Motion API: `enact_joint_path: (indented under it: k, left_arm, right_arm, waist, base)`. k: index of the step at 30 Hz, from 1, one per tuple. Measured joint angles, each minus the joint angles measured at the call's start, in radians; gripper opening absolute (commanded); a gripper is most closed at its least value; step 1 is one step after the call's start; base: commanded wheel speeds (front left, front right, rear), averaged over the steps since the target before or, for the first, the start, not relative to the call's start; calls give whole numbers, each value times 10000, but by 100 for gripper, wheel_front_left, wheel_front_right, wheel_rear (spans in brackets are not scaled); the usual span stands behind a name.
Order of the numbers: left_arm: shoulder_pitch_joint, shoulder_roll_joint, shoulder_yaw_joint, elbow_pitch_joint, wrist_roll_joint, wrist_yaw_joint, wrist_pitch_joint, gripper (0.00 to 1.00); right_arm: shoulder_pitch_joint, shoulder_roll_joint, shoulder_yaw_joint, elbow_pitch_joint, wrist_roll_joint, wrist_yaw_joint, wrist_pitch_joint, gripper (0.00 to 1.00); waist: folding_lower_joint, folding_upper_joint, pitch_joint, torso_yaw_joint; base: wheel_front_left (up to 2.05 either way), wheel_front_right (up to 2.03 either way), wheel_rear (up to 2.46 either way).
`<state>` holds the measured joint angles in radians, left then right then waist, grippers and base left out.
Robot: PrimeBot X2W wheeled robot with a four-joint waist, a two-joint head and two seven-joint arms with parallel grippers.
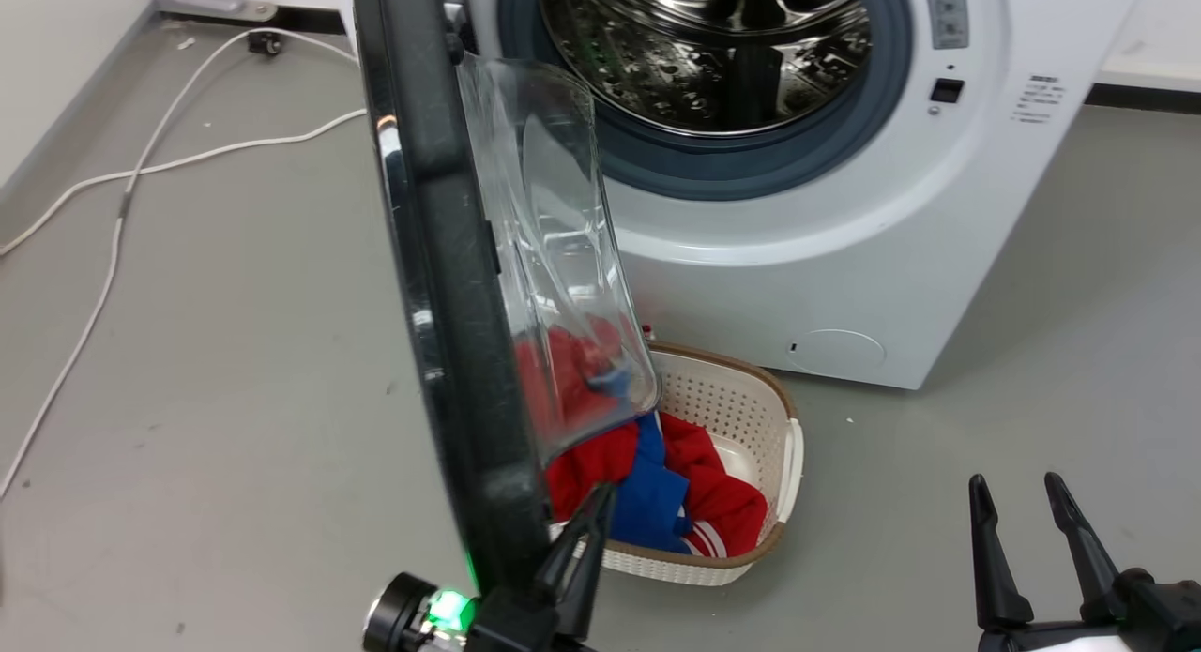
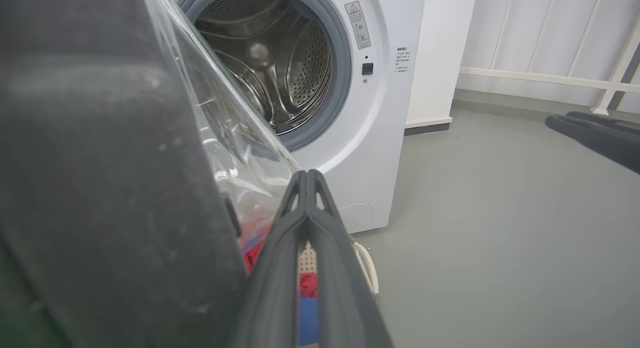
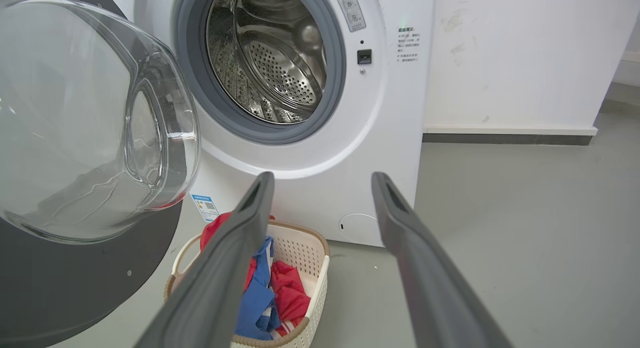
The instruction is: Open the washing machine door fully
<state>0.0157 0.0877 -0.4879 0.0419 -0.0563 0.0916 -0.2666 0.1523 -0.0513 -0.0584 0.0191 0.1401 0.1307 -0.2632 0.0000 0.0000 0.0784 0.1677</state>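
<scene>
Observe that the door (image 1: 441, 258) stands swung out from the washer (image 1: 844, 258). It is hinged left of the drum (image 1: 713, 52) and seen nearly edge-on in the head view, with its glass bowl bulging to the right. The left hand (image 1: 600, 497) is clenched with nothing between its fingers. They lie just beside the door's inner face near the lower rim; you cannot tell whether they touch it. The right hand (image 1: 1015, 483) is released, fingers spread and empty, well apart from the door. A basket (image 1: 793, 446) of red and blue clothes (image 1: 657, 502) sits on the floor (image 1: 235, 352) before the washer, under the bowl.
</scene>
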Motion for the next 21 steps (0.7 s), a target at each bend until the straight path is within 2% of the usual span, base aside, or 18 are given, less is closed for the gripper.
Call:
enact_joint_path:
  k: [8, 21]
  left_arm:
    - [481, 111, 943, -328, -121, 460, 4, 0]
    - [703, 291, 2706, -635, -297, 809, 12, 0]
  right_arm:
    - [119, 0, -128, 15, -4, 0, 0, 100]
    - [107, 2, -244, -23, -98, 0, 0, 100]
  waist:
    - [0, 0, 76, 484]
    - [0, 0, 408, 829]
  base:
    - [0, 0, 0]
    - [0, 0, 0]
